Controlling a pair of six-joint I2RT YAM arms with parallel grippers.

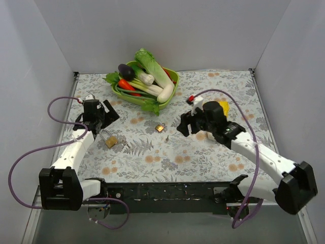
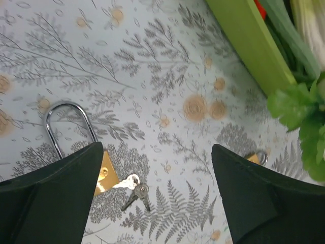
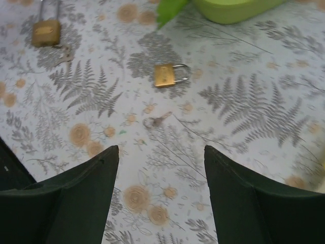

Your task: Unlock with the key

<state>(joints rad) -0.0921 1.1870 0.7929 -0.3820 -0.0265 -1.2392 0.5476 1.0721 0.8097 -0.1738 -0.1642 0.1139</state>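
Observation:
A tiny grey key (image 3: 156, 121) on a small ring lies loose on the patterned cloth, just ahead of my right gripper (image 3: 161, 148), which is open and empty above the cloth. Beyond it lies the small brass padlock (image 3: 166, 74). The larger brass padlock (image 2: 105, 174) with its silver shackle (image 2: 65, 124) lies under my left gripper (image 2: 157, 147), which is also open and empty. Its left finger hides part of the lock's body. A bunch of grey keys (image 2: 133, 189) rests against that lock's bottom edge. In the top view the larger padlock (image 1: 110, 140) lies left of the small one (image 1: 160, 127).
A green basket (image 1: 174, 81) of toy vegetables stands at the back centre. A yellow object (image 1: 223, 107) lies behind the right arm. White walls close in the left, back and right sides. Purple cables loop beside both arms.

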